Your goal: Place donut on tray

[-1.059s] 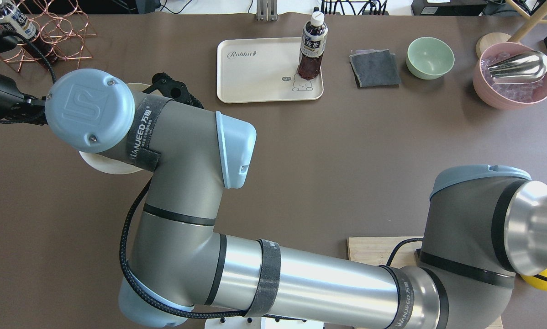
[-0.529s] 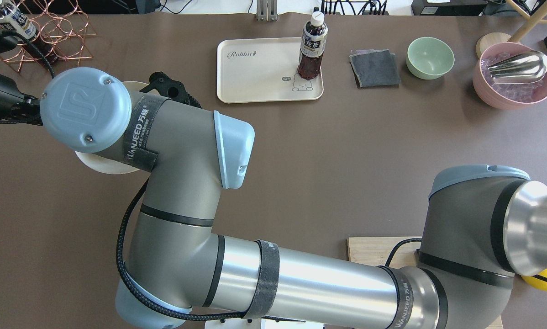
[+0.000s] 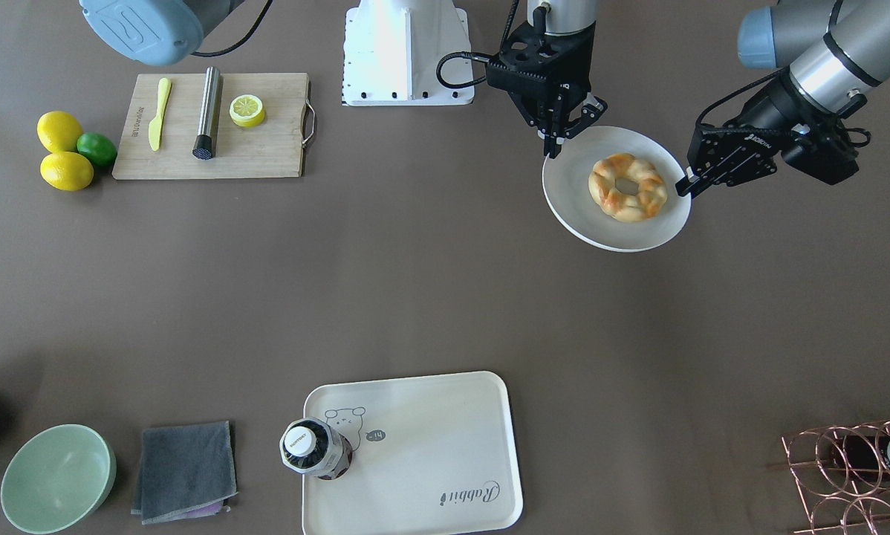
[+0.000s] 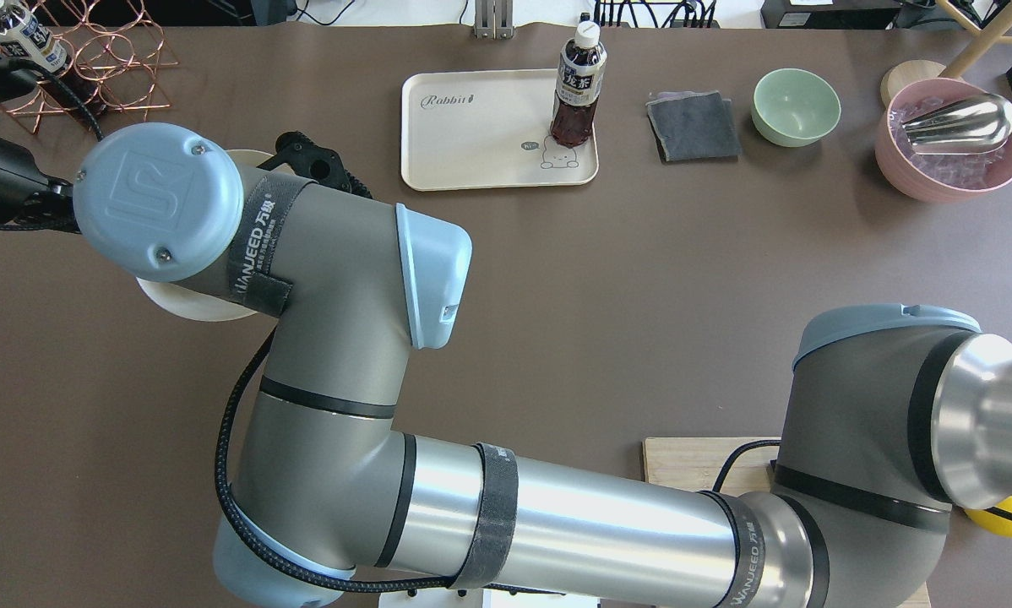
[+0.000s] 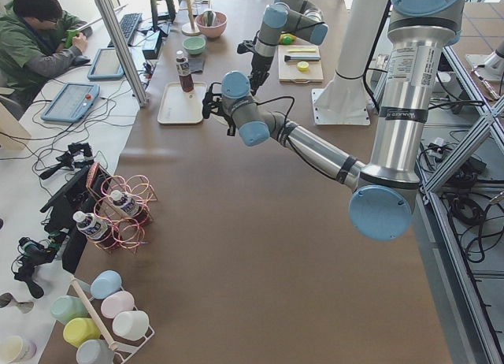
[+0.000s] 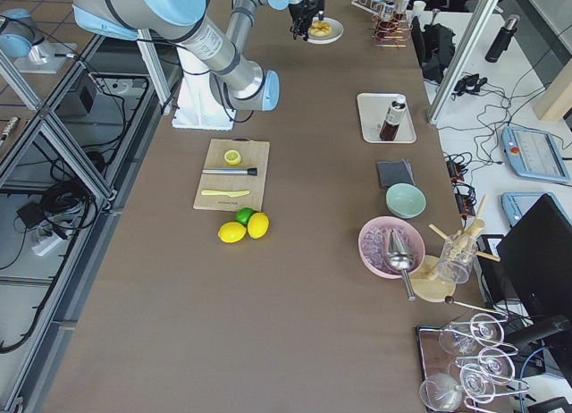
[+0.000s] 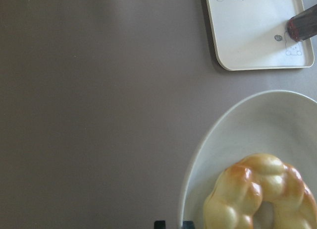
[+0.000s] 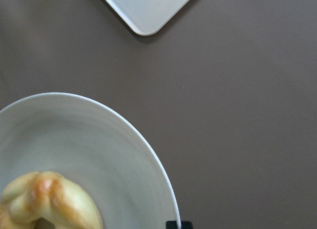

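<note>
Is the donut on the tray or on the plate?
On the plate: the donut lies near its middle; the tray holds only a bottle.

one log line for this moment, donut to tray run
stage: donut not yet on tray | donut: on round plate | left claw: closing on rim of round plate | right claw: gripping opposite rim | tray: drink bottle in corner

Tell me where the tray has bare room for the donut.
The tray is bare from the bottle across to the "Rabbit" script; only the bear corner is crowded, where the bottle stands. The table between the plate holding the donut and the tray is bare too.
</note>
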Action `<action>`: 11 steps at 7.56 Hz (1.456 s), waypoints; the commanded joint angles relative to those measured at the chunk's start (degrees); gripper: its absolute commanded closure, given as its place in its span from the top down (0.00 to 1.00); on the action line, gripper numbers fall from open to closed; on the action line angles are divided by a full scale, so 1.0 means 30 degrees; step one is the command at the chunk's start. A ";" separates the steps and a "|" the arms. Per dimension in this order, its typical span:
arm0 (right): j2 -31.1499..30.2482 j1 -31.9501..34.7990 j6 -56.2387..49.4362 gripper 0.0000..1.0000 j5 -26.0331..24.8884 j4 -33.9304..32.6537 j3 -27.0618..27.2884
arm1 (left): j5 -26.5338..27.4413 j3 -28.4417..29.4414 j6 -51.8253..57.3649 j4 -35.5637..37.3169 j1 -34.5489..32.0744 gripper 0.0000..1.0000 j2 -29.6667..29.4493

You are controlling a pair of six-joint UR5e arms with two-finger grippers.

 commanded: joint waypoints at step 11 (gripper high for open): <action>-0.2387 0.3294 -0.6756 1.00 0.4037 -0.3031 0.3305 | 0.0252 0.3329 -0.3818 0.0148 0.0978 0.00 -0.3137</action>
